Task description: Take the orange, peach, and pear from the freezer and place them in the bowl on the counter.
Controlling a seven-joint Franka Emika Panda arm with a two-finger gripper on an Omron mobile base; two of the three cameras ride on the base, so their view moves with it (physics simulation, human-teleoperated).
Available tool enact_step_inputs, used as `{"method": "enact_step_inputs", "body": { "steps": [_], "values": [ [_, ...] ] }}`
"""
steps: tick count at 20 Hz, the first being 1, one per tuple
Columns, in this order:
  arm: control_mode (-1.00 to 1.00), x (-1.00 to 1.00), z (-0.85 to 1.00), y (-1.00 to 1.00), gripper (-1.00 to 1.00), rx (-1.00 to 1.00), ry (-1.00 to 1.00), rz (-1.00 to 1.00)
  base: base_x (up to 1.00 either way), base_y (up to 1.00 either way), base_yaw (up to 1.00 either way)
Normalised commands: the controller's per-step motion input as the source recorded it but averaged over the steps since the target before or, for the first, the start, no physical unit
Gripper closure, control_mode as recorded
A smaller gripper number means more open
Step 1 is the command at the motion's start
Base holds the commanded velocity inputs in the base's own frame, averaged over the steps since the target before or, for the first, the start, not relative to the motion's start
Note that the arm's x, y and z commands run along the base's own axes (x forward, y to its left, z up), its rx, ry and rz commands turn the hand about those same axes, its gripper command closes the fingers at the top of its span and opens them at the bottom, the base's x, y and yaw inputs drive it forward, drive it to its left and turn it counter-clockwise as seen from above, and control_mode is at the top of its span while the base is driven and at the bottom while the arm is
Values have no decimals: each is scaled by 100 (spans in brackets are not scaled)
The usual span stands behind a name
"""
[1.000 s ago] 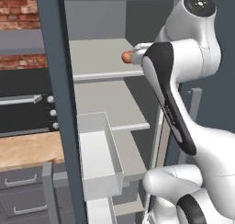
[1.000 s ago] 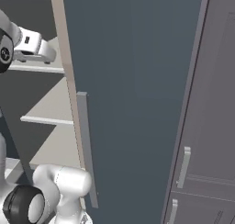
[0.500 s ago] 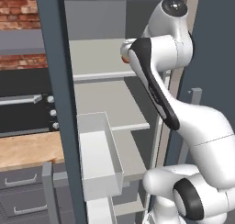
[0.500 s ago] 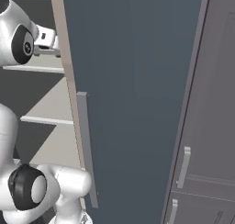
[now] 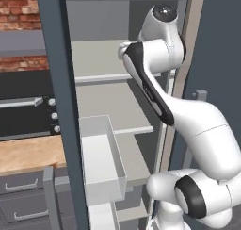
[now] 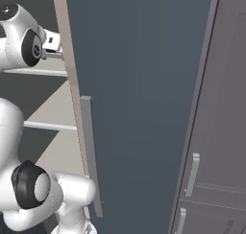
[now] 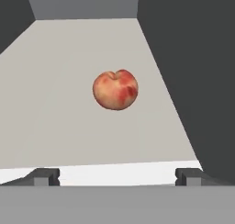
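Observation:
A peach (image 7: 115,90), yellow-pink with red blotches and a cleft on top, lies alone on a pale grey shelf (image 7: 59,103) of the freezer. My gripper (image 7: 117,177) is open, its two dark fingertips (image 7: 43,176) spread wide at the shelf's front edge, with the peach a short way ahead between their lines. In the left base view my arm (image 5: 150,83) reaches onto the upper shelf (image 5: 96,59) and hides the hand. The orange, the pear and the bowl are out of view.
The freezer's dark slate door (image 6: 144,84) with its bar handle (image 6: 91,156) stands open on the left. A white door bin (image 5: 101,163) juts out below the shelves. Left of it are the beige counter (image 5: 23,153), a black oven (image 5: 23,111) and the brick wall (image 5: 19,3).
My arm has swung left and reached deeper over the upper shelf. The small orange-coloured spot seen beside the hand earlier is now covered by the arm.

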Motion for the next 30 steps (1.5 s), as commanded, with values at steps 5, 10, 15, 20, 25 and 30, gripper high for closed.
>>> {"method": "enact_step_inputs", "body": {
  "steps": [5,10,15,20,25,30],
  "values": [
    [-100,40,-34,0,-100,-3,0,0,0,0,0],
    [-100,26,-9,0,-100,-6,-1,0,0,0,0],
    [-100,33,0,1,-100,0,0,0,0,0,0],
    [-100,44,0,10,-100,-1,0,-3,0,0,0],
    [-100,44,-1,0,-100,0,0,-4,0,0,0],
    [-100,41,-12,0,-100,0,0,-2,0,0,0]
  ]
}}
